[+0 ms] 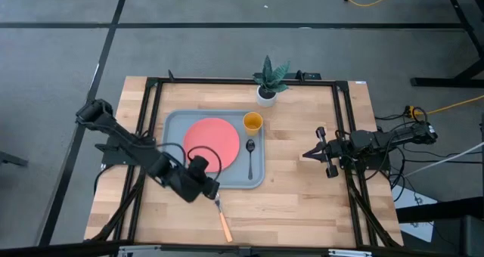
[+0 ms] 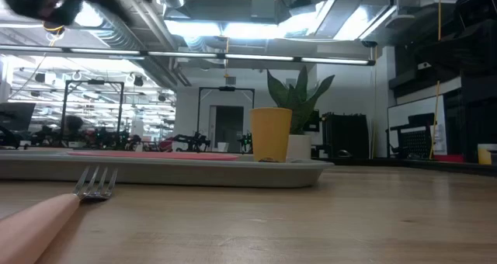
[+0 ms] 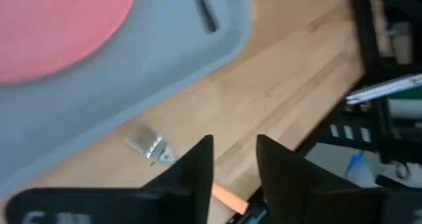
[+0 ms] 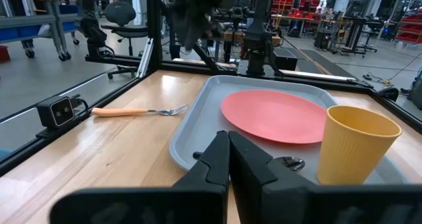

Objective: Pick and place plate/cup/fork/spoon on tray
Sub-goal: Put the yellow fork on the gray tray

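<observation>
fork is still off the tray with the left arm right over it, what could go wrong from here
1. The fork lies flat on the table, just outside the tray. The left pincer, fingers apart, could close on the thin handle badly and let it slip.
2. The tray's raised rim is next to the tines, so a low carry might catch on it.
3. The plate, spoon and cup leave only narrow bare strips, so the fork may land on one of them.

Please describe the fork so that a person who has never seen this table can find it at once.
Find the grey-blue tray in the middle of the wooden table. The fork lies on the bare wood just outside the tray's near edge, under the left gripper. It alone is off the tray, and its light orange handle differs from the dark spoon beside the plate.
</observation>
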